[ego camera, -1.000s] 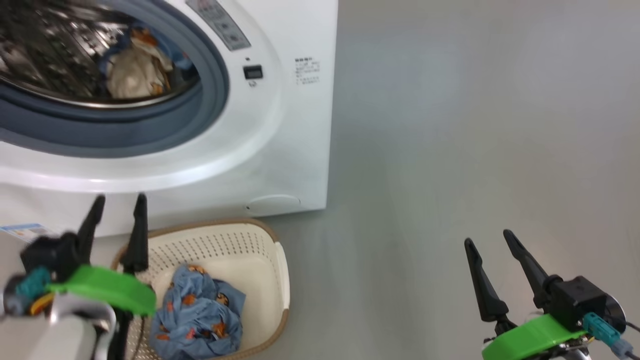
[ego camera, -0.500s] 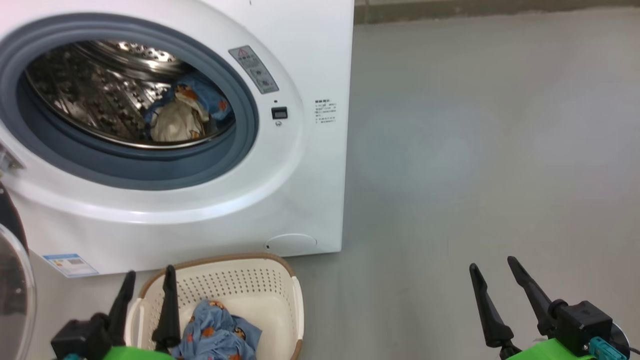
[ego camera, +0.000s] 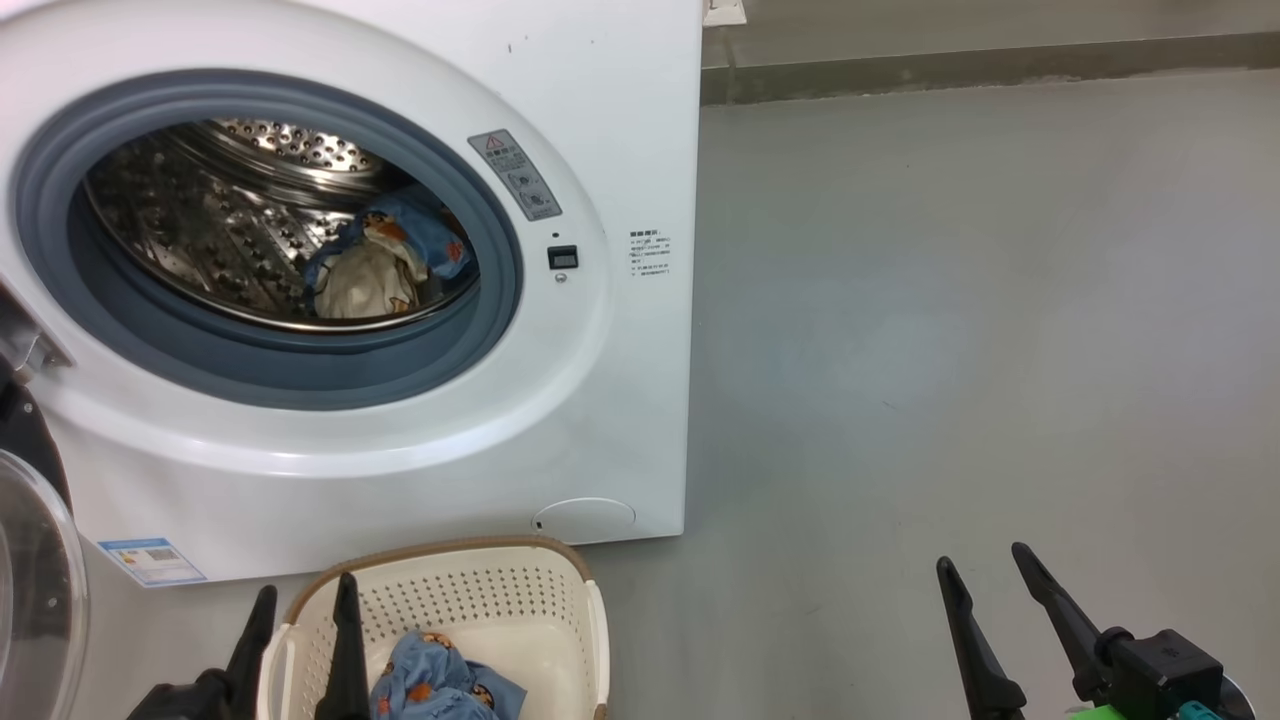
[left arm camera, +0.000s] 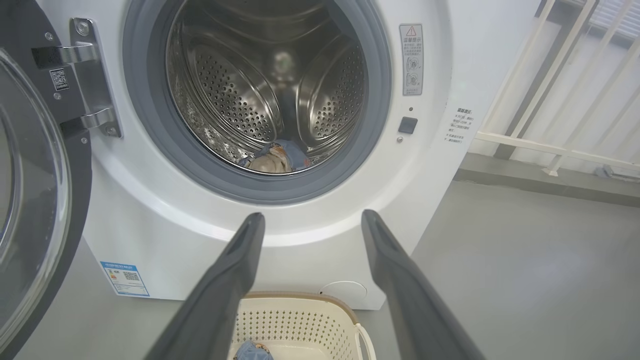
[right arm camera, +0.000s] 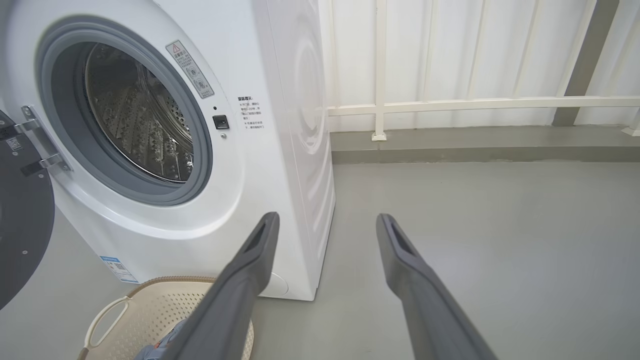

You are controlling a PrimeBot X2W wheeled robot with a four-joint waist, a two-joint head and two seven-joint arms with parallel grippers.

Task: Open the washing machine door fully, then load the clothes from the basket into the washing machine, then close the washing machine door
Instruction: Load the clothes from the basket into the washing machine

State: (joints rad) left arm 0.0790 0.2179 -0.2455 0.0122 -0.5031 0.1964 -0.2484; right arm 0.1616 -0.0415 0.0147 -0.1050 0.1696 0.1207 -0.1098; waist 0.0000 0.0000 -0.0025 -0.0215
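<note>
Laundry area of a domestic kind. A white front-loading washing machine (ego camera: 620,400) stands directly on a bare, smooth grey floor (ego camera: 950,350), its perforated steel drum (left arm camera: 230,100) exposed. A perforated cream basket (ego camera: 470,600) holding printed blue clothes (ego camera: 440,685) sits on the floor just in front of it. Behind, a white railing (right arm camera: 450,105) of upright bars runs above a low grey kerb (right arm camera: 475,145), against a pale panelled wall (right arm camera: 450,50).
</note>
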